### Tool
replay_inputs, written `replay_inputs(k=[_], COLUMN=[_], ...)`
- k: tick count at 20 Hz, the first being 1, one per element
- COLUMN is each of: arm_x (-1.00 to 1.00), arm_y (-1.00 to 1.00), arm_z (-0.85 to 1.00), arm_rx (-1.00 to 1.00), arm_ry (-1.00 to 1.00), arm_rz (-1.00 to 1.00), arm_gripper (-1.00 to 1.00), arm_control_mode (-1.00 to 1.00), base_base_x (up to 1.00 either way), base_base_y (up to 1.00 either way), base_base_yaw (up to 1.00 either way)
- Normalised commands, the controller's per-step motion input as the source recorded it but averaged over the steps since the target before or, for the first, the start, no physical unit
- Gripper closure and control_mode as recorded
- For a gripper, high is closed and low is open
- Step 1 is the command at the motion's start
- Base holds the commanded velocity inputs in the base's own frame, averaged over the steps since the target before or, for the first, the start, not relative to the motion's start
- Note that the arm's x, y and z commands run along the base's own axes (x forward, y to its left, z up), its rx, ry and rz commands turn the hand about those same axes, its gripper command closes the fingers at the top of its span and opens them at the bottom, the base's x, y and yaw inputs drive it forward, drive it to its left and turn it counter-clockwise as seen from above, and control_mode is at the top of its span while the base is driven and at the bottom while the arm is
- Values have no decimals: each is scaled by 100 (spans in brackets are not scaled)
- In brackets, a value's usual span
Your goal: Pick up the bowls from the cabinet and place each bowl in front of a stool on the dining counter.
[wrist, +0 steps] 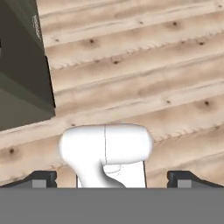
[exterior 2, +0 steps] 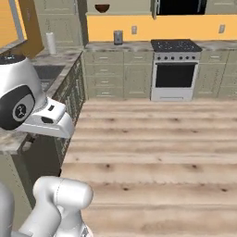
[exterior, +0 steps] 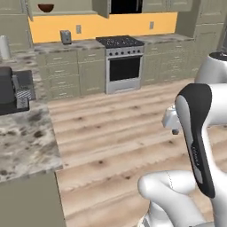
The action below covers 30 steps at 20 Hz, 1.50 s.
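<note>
A dark reddish-brown bowl (exterior: 45, 7) (exterior 2: 102, 8) sits in the open olive-beige wall cabinet (exterior: 71, 8) (exterior 2: 125, 6) at the far wall, above the yellow backsplash. My gripper (wrist: 112, 178) is open, with its two dark fingertips (wrist: 43, 178) wide apart and nothing between them. It hangs folded close to the base, pointing down at the wooden floor, far from the bowl. The dining counter and the stools are out of view.
A stove (exterior: 124, 62) (exterior 2: 173, 69) stands under the cabinets. A toaster (exterior: 65, 37) (exterior 2: 118, 36) stands on the drawer counter and a paper towel roll (exterior: 4, 46) (exterior 2: 51, 42) on the left counter. A stone-topped counter with a sink (exterior: 26, 142) runs along the left. Wooden floor (exterior: 124, 133) lies open ahead.
</note>
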Motion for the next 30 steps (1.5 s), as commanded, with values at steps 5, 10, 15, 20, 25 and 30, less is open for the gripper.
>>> replay_inputs(k=[5,10,15,20,25,30], arm_x=[0,0,0,0,0,0], arm_y=[0,0,0,0,0,0], arm_z=[0,0,0,0,0,0], arm_rx=[0,0,0,0,0,0], arm_ry=[0,0,0,0,0,0], arm_rz=[0,0,0,0,0,0], arm_gripper=[-100,-100,-100,-100,-100,-100], arm_control_mode=[100,100,100,100,100,100], base_base_x=[100,100,100,100,100,100], base_base_y=[-31,-67,-89,-71,-66,-28], base_base_yaw=[45,29,27,28,24,4])
